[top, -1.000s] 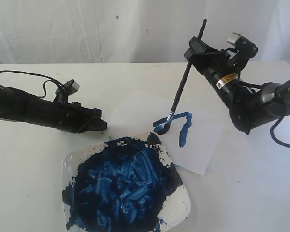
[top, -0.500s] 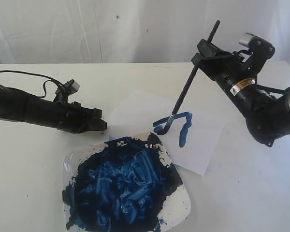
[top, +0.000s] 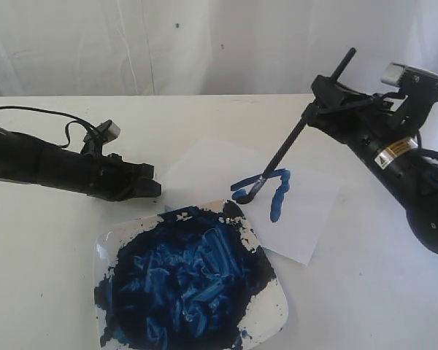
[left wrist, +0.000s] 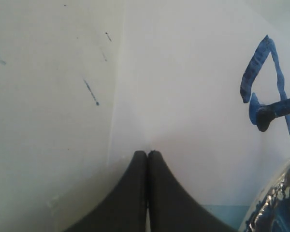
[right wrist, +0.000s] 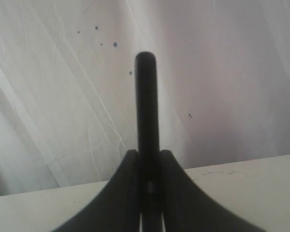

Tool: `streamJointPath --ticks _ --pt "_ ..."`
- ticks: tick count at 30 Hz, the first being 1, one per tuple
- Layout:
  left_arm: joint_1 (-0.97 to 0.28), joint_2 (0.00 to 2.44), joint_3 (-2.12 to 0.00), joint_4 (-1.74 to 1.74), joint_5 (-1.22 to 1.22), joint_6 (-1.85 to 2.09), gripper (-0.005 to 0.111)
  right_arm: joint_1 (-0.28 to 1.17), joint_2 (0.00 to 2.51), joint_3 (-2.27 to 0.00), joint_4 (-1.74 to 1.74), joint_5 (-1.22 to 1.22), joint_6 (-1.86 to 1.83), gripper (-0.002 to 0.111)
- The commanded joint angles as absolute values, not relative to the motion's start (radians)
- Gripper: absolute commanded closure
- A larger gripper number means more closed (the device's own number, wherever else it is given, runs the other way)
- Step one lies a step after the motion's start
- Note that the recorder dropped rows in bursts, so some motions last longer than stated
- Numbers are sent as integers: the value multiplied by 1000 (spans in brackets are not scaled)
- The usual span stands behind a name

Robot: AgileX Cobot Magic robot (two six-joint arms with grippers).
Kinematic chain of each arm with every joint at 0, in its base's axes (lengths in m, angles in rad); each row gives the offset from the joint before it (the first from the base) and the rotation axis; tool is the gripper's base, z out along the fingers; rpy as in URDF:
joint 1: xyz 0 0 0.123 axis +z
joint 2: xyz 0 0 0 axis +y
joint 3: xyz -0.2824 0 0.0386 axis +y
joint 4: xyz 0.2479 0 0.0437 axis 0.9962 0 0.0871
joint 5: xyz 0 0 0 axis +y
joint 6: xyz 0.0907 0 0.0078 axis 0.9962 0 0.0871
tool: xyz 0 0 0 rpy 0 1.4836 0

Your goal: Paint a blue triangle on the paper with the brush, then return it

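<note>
The white surface (top: 44, 240) is carrying a square plate (top: 279, 305) heaped with dark-blue paint, and the paper (top: 204, 164) is lying just behind it. The right tool (top: 313, 111) is clamping the brush (top: 285, 149) near its upper end, tilting it so the bristles are touching the paper at the unfinished blue triangle (top: 277, 191). The left tool (top: 155, 188) is resting at the paper's edge, pressed closed on nothing.
</note>
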State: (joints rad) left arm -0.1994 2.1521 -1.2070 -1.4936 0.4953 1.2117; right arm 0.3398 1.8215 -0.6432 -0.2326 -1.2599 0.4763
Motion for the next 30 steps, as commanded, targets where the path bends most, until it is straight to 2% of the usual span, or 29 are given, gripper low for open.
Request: streamJointPath --ticks 1,30 --pt "-206 2192 -1189 -1475 463 1185 107 338 1770 -562 -266 -1221 429 108" --pt "-206 2192 -1189 -1475 463 1185 107 338 1490 -269 -214 -1221 342 108"
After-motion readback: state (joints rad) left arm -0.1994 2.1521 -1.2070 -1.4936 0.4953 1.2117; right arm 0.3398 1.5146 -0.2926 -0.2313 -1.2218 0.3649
